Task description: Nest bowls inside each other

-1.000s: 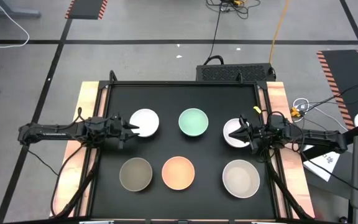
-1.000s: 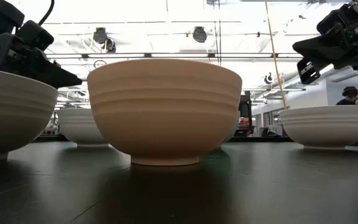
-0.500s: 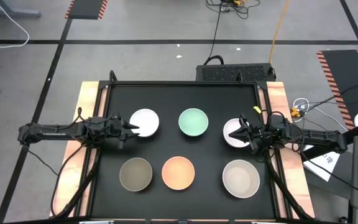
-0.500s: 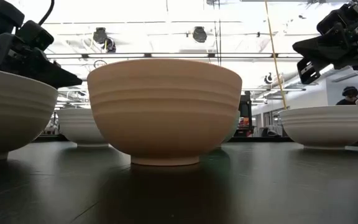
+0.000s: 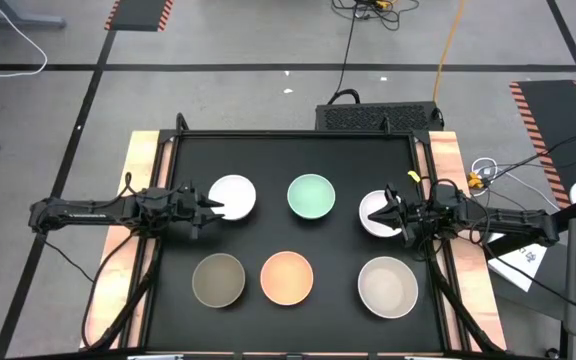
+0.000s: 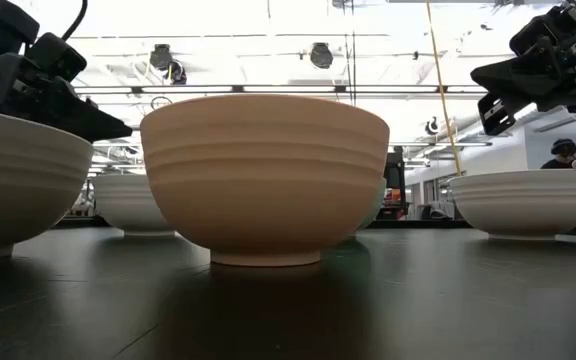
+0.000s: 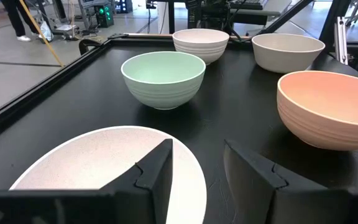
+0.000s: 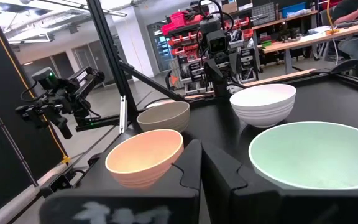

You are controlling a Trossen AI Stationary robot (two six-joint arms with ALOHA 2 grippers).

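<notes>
A black-topped table (image 5: 293, 150) carries six round ribbed bowls: two white (image 5: 233, 196) (image 5: 377, 212), mint green (image 5: 311, 196), olive-grey (image 5: 218, 279), peach-orange (image 5: 287, 277), beige (image 5: 387, 286).

Overhead, table-level and wrist cameras all share the peach bowl (image 5: 287, 277).

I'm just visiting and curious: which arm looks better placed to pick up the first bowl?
Probably the left. Its left gripper is open, fingers straddling the rim of the white bowl. The right gripper, over the other white bowl, looks shut.
</notes>
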